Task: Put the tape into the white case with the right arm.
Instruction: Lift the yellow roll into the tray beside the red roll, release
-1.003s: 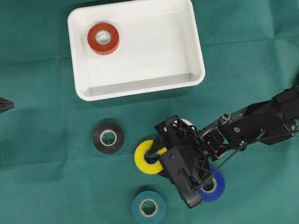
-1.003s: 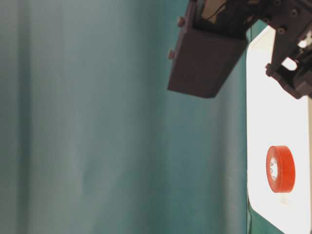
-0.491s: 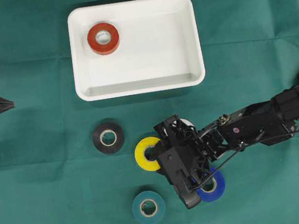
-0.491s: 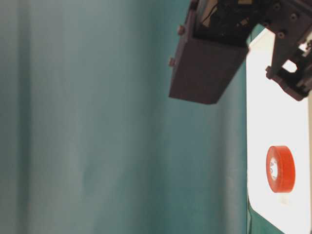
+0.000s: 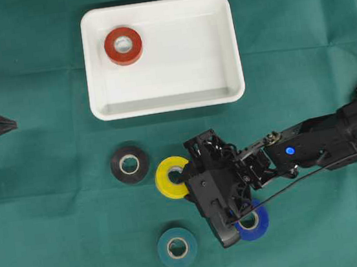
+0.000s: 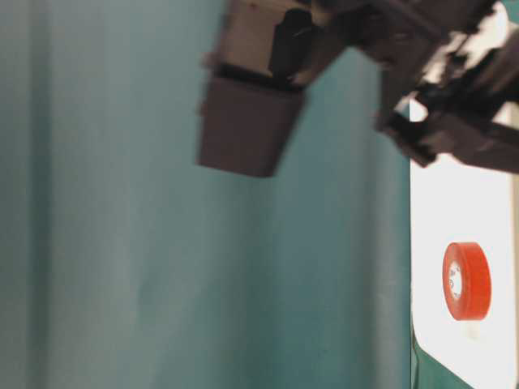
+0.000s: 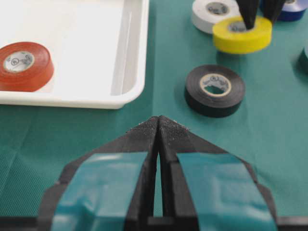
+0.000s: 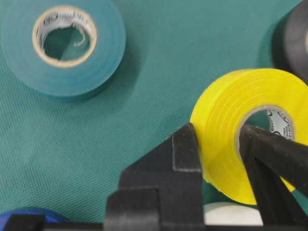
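White roll mostly hidden (behind right gripper)

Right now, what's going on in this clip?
The right gripper has shut on the wall of the yellow tape roll, one finger in its core and one outside, seemingly lifted off the green cloth. The red tape roll already lies in the white case. Black, teal, blue and white rolls wait outside. The left gripper sits shut at the side.
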Motion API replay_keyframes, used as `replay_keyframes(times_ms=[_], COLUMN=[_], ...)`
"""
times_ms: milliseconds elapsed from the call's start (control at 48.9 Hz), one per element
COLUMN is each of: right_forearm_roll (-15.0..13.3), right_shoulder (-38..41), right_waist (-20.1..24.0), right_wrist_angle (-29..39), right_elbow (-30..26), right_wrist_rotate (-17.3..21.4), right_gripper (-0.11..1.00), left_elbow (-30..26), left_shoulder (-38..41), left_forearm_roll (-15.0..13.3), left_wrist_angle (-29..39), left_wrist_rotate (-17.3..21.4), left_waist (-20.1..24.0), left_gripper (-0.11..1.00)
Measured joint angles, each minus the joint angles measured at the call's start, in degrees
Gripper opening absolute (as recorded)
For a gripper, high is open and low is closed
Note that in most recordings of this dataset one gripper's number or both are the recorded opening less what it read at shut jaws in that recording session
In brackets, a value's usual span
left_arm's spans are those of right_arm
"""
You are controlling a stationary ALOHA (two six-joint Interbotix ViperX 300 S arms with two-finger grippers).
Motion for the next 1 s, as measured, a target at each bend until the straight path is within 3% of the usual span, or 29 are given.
replay_keyframes(times_ms=[471, 1003], right_forearm_roll=[0.00, 0.00], right_shoulder=[-0.97, -2.46], right_waist=[-1.14, -14.50], right_wrist_angle=[1.32, 1.67], right_elbow=[-0.79, -1.85], right_wrist_rotate=[0.00, -0.62], right_gripper=[0.02, 0.02], left_elbow=[0.00, 0.00], left_shoulder=[-0.09, 0.00], left_forearm_roll=[0.09, 0.09], left_wrist_angle=[0.00, 0.00], left_wrist_rotate=[0.00, 0.00], left_waist=[-0.09, 0.00], left_gripper=[0.01, 0.01])
